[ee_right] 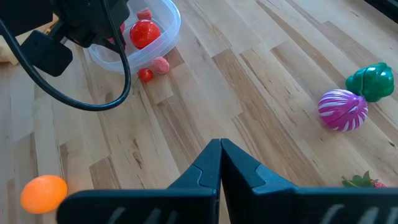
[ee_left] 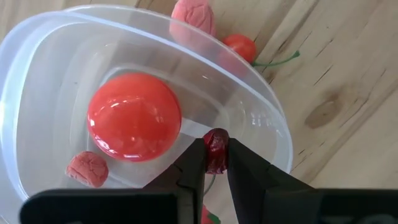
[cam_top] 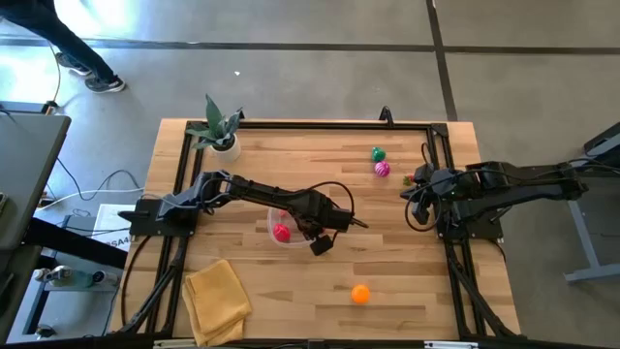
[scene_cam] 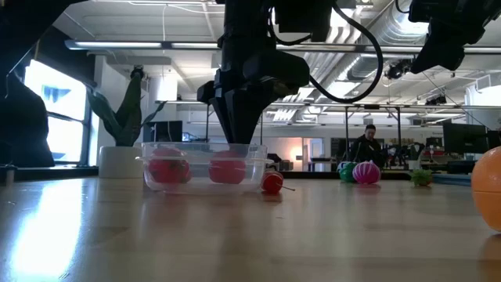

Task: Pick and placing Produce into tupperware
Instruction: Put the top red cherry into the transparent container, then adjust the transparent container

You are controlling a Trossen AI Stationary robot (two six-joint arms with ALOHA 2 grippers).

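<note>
While the left gripper [ee_left: 216, 163] pinches a small dark red piece [ee_left: 216, 149] over the tub [ee_left: 273, 134] at mid-frame, it hangs near the rim. Let go there, and it could bounce out. The right gripper [ee_right: 220, 163] waits clenched, empty.

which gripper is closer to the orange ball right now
Left. The left gripper sits over the tub, a short way up-table from the orange ball. The right gripper waits farther off by the right edge.
</note>
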